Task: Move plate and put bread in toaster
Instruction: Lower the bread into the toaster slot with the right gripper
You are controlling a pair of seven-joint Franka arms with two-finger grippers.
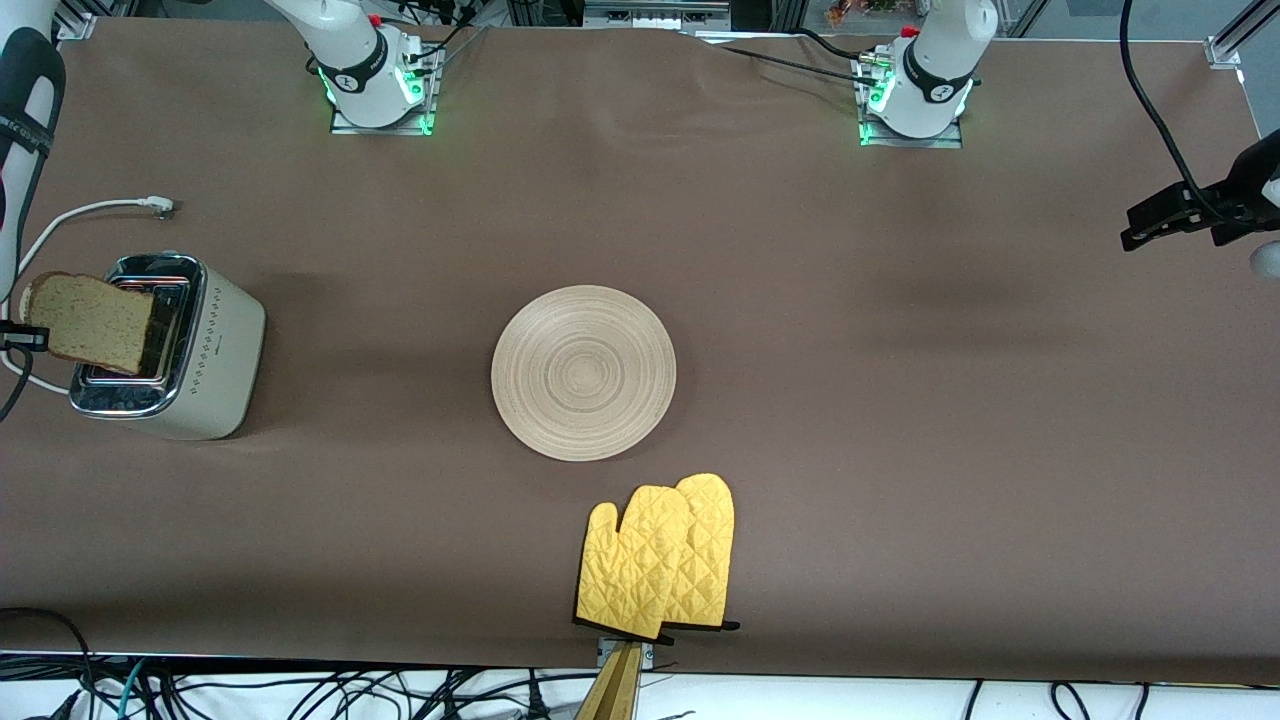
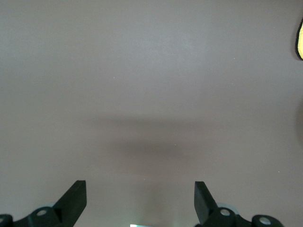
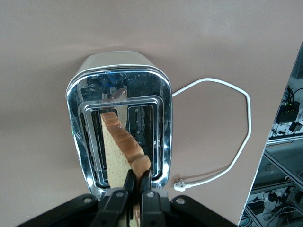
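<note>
The bread is held on edge, tilted, over the toaster at the right arm's end of the table. My right gripper is shut on the bread's upper crust. In the right wrist view the gripper pinches the bread, whose lower end reaches a slot in the toaster's chrome top. The plate lies flat mid-table, with nothing on it. My left gripper is open and empty, up over bare table at the left arm's end; it also shows in the left wrist view.
Two yellow oven mitts lie near the table's front edge, nearer to the front camera than the plate; one mitt's edge shows in the left wrist view. The toaster's white cord lies loose beside it.
</note>
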